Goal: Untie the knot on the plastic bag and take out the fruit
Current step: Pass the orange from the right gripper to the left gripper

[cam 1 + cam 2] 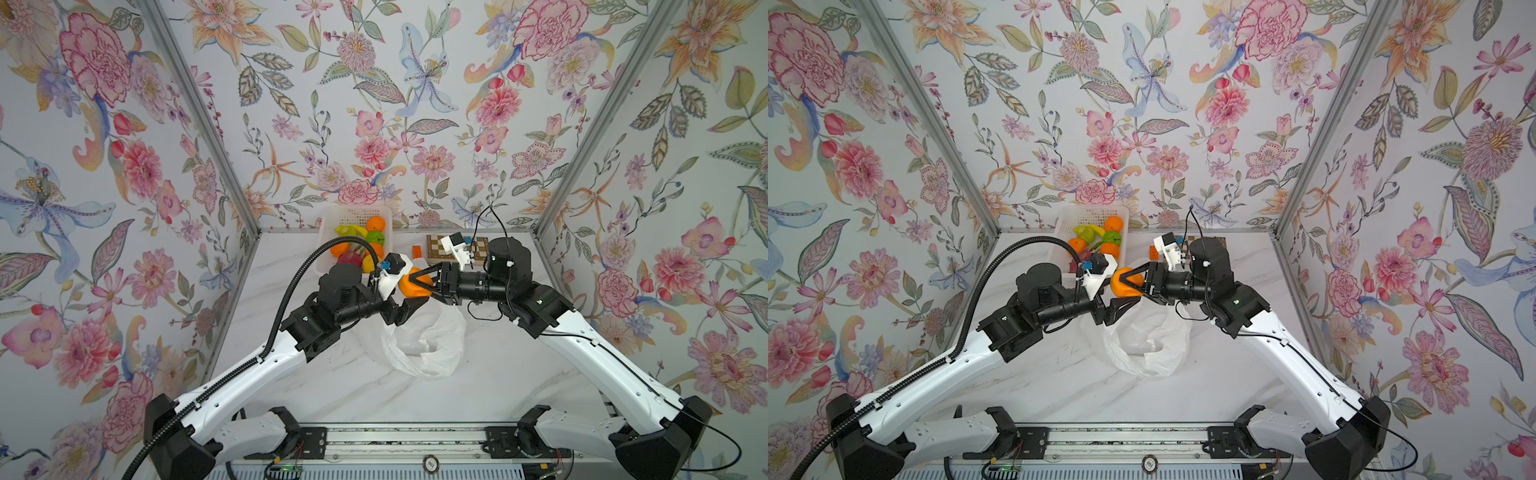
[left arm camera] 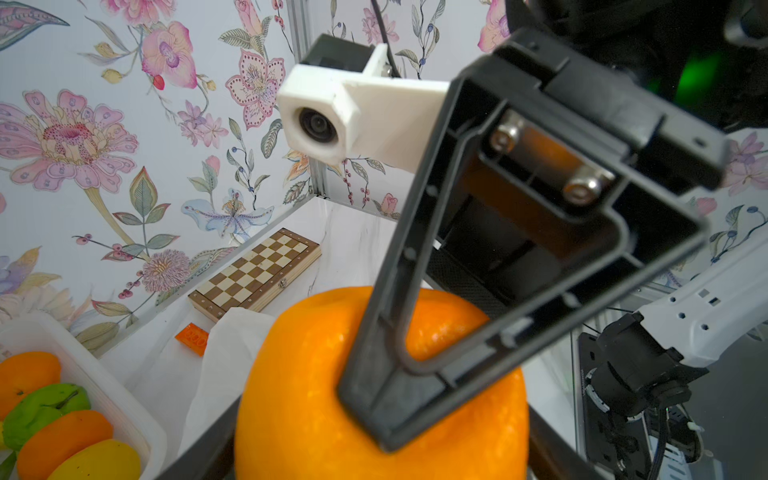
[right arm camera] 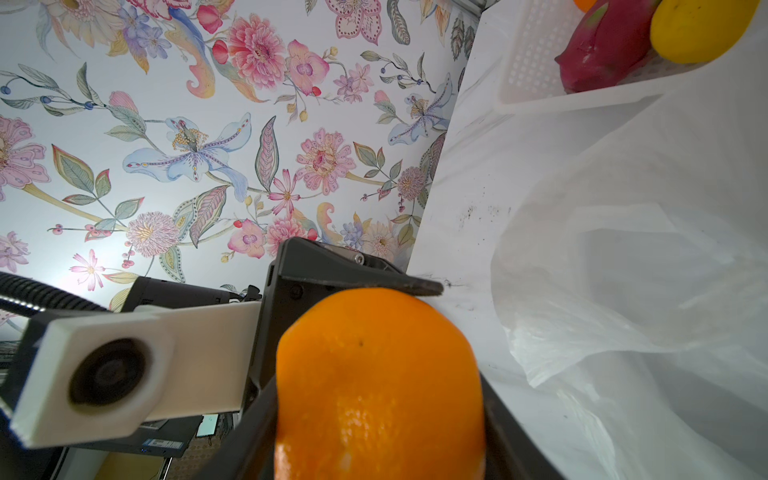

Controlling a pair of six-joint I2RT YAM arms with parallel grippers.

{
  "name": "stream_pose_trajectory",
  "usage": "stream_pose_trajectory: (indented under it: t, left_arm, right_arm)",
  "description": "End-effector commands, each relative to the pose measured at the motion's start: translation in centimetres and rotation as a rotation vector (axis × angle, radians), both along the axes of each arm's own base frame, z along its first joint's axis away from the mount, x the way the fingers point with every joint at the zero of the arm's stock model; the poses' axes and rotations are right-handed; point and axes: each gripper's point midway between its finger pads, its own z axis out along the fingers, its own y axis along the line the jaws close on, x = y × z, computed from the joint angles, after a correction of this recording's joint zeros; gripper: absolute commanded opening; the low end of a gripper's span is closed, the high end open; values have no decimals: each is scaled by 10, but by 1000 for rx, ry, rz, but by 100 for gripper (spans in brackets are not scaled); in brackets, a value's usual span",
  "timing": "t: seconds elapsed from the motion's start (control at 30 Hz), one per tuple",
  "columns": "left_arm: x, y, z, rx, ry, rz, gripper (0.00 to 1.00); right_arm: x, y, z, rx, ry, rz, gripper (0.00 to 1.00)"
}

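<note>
Orange (image 2: 311, 395), clear of the bag (image 1: 432, 349), is clamped in the right gripper (image 1: 415, 284), left gripper (image 1: 411, 303) straddling it, grip unclear; next, a clean handover toward the far-edge basket (image 1: 331, 220).

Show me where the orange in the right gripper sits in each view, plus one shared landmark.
Both top views: the orange at centre, just above the plastic bag in the picture.
Left wrist view: close up, nearer than the chessboard.
Right wrist view: close up, beside the plastic bag.
Shared landmark: the white basket.
</note>
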Motion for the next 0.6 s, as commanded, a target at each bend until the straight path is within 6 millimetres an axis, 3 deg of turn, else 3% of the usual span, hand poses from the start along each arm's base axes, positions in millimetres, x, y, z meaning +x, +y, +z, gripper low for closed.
stream_pose_trajectory:
  t: [0.0, 0.17, 0.37, 0.57]
  left_arm:
    - [4, -1, 22, -60, -33, 21, 69]
    - [17, 14, 27, -91, -18, 143, 58]
    - [39, 43, 45, -146, -11, 326, 48]
    - [73, 81, 47, -176, 45, 509, 44]
  right_arm:
    - [-7, 4, 0, 14, 11, 37, 42]
    - [-1, 0, 8, 19, -17, 3, 53]
    - [23, -23, 26, 18, -97, -154, 90]
    - [47, -58, 38, 5, -170, -332, 99]
